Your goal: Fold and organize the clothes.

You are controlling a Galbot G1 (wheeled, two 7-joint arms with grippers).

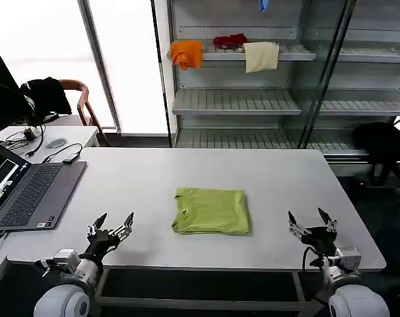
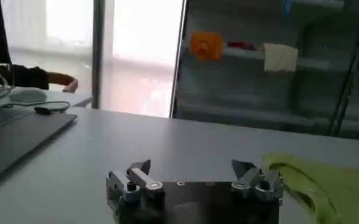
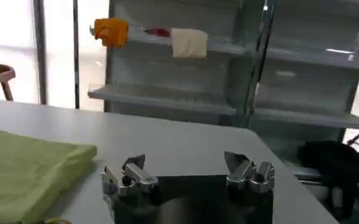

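Note:
The clothes, a lime yellow-green T-shirt (image 1: pixel 211 211), lie folded into a compact rectangle near the middle of the white table (image 1: pixel 272 178). In the left wrist view the T-shirt (image 2: pixel 325 185) lies beside my left gripper (image 2: pixel 192 165); in the right wrist view the T-shirt (image 3: pixel 27 176) lies off to the side of my right gripper (image 3: pixel 187 160). My left gripper (image 1: pixel 114 222) rests open near the table's front edge, left of the shirt and apart from it. My right gripper (image 1: pixel 309 220) stands open near the front edge on the shirt's right. Neither holds anything.
An open laptop (image 1: pixel 25 191) with cables lies at the table's left. Behind the table stands a metal shelf (image 1: pixel 253 102) carrying orange (image 1: pixel 187 53), red (image 1: pixel 230 41) and cream (image 1: pixel 261 56) cloths. A chair with a black garment (image 1: pixel 45 96) is at back left; a black bundle (image 1: pixel 385 142) lies at right.

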